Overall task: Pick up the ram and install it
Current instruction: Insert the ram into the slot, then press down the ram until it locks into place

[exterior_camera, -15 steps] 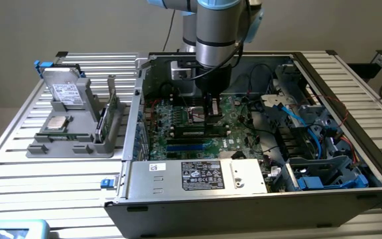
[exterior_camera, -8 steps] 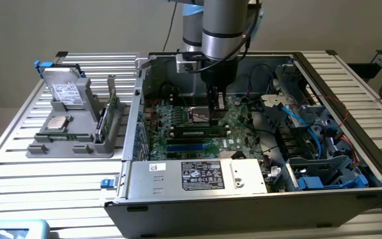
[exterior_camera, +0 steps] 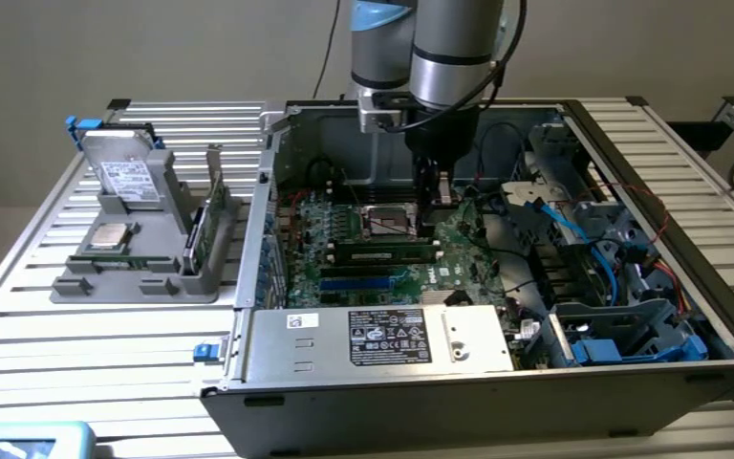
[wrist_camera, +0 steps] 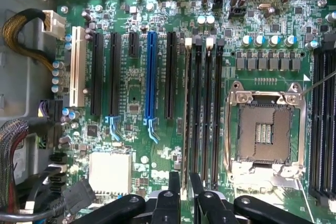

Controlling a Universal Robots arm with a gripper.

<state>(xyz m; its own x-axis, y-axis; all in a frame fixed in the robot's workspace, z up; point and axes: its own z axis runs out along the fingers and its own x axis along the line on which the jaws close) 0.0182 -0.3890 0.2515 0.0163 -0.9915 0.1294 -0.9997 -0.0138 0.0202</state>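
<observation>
At the case's [exterior_camera: 469, 406] near edge sits the PSU [exterior_camera: 393, 339], which has no part in this.

Behind it on the board comes the blue slot [exterior_camera: 356, 283], then the ram [exterior_camera: 386, 254]. It stands on edge in a black slot just beside the expansion row, label facing the exterior camera. It runs along the slot and looks level, so I'd call pick-up and placement done.

The wrist view has it edge-on, straight down the outermost of the four slots on this side of the socket [exterior_camera: 389, 225]. The white latch [wrist_camera: 188, 41] at the far end sits against the stick's corner, but I can't tell if it has clicked home. The other end is hidden under the fingers [wrist_camera: 174, 187].

The socket just beyond the ram is bare.

The gripper [exterior_camera: 440, 196] hangs over the ram's end at the exterior view's right. Its fingers are a little apart, the gap wider than the stick, and clamp nothing I can see. The tips look clear of its top edge.

Open item: full seating unconfirmed.

The holder [exterior_camera: 87, 287] is well apart at the exterior view's left, with the drive [exterior_camera: 129, 180] and the wider card [exterior_camera: 218, 206] in it.
</observation>
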